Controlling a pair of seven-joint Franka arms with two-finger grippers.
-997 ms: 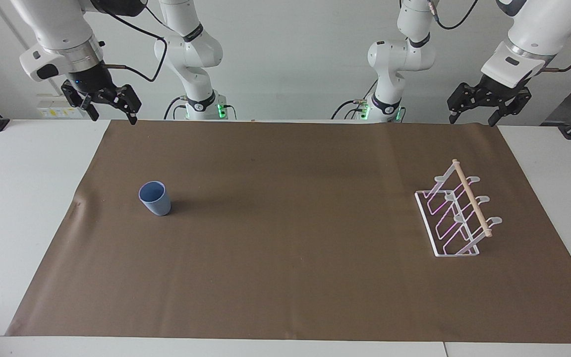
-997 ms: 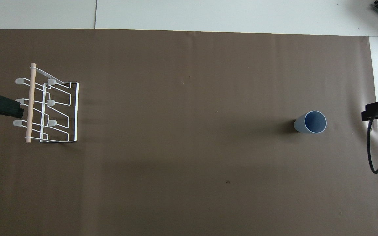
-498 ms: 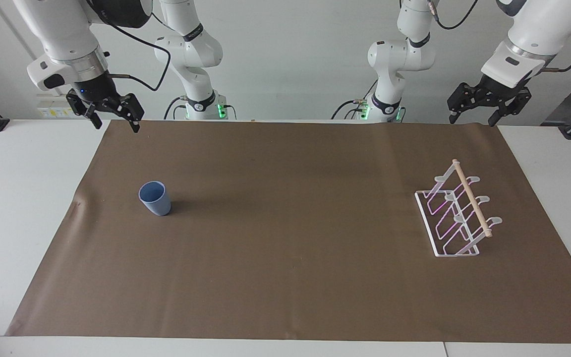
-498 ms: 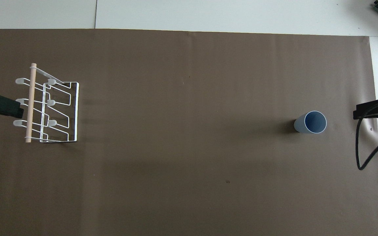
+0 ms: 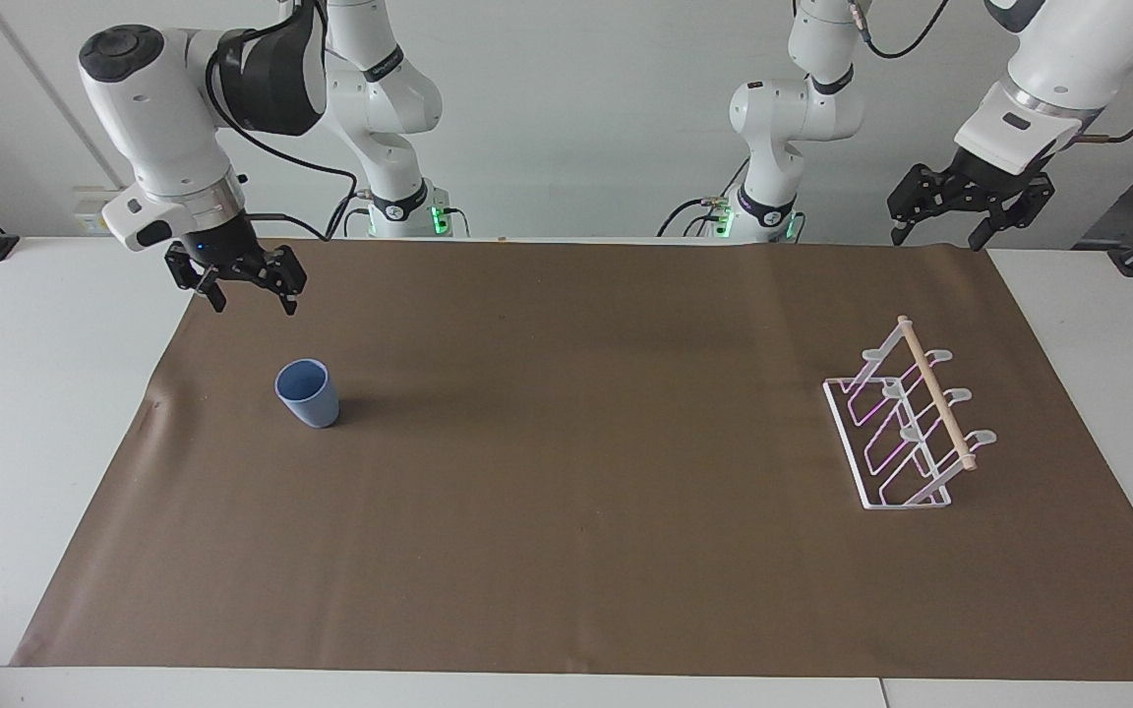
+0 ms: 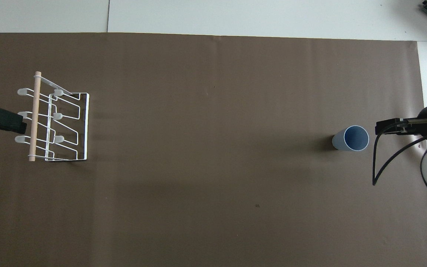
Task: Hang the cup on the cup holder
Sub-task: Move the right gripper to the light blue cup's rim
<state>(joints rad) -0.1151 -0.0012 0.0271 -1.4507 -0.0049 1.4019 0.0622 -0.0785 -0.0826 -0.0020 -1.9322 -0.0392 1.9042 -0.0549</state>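
- The small light blue matte tapered cup is standing upright and empty on the brown mat covering the counter, toward my right arm's end.
- My right hand is hanging released over the mat, apart from the cup.
- The white wire cup holder with its wooden dowel is sitting toward my left arm's end.
- My left hand is waiting released over the mat's edge.

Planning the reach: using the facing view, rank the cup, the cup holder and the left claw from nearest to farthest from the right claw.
1. The cup, upright on the brown mat, just below the right claw.
2. The cup holder, at the left arm's end.
3. The left claw, waiting above the mat's corner; close to the holder's rank.
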